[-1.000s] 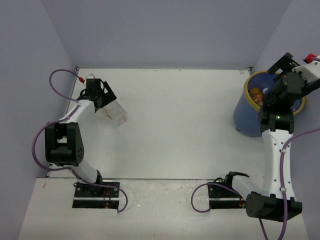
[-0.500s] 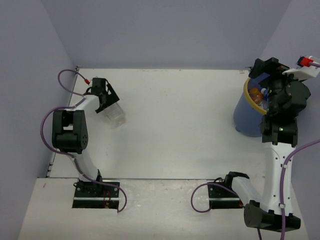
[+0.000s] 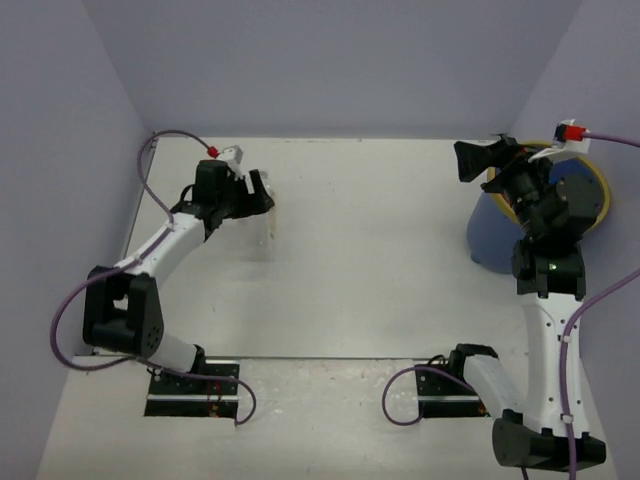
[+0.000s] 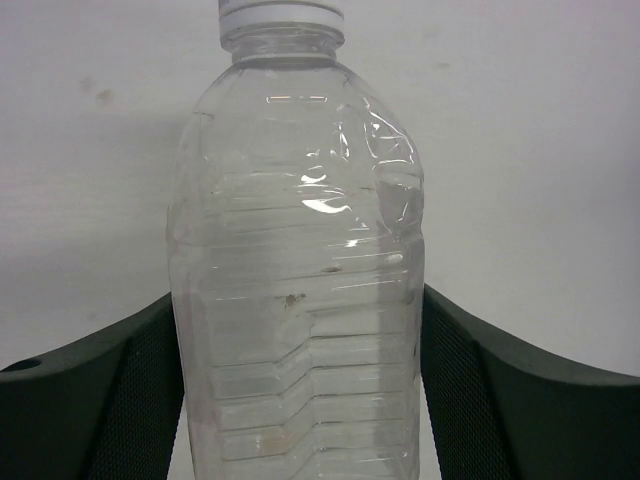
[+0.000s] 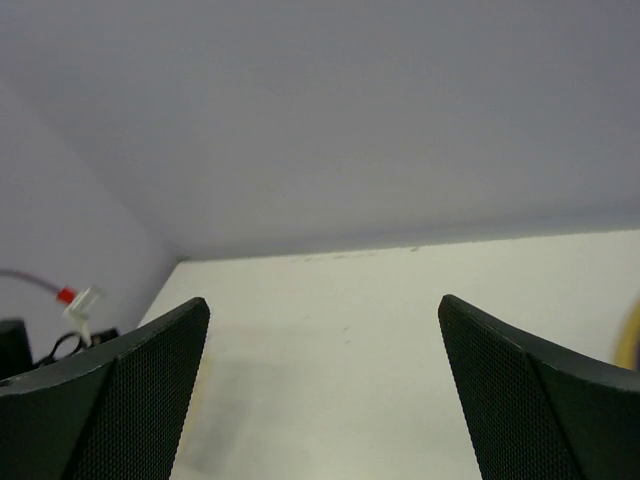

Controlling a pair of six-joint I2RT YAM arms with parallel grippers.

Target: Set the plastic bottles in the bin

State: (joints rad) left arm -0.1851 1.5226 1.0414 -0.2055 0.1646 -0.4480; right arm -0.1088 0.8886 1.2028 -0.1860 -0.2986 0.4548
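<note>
Your left gripper (image 4: 297, 296) pinched the clear bottle (image 4: 295, 200) at upper left overhead; your right gripper (image 5: 322, 303) stood spread wide by the bin (image 3: 490, 240).

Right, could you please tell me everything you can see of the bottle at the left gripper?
The bottle is clear, thin plastic with a white cap, horizontal ribs down its body and a crumpled dent near the shoulder. It has no label and looks empty, bar a few specks. It sits between the black fingers of the left gripper, which touch both its sides, cap pointing away from the wrist. The white table lies behind it; whether it rests there is unclear.
</note>
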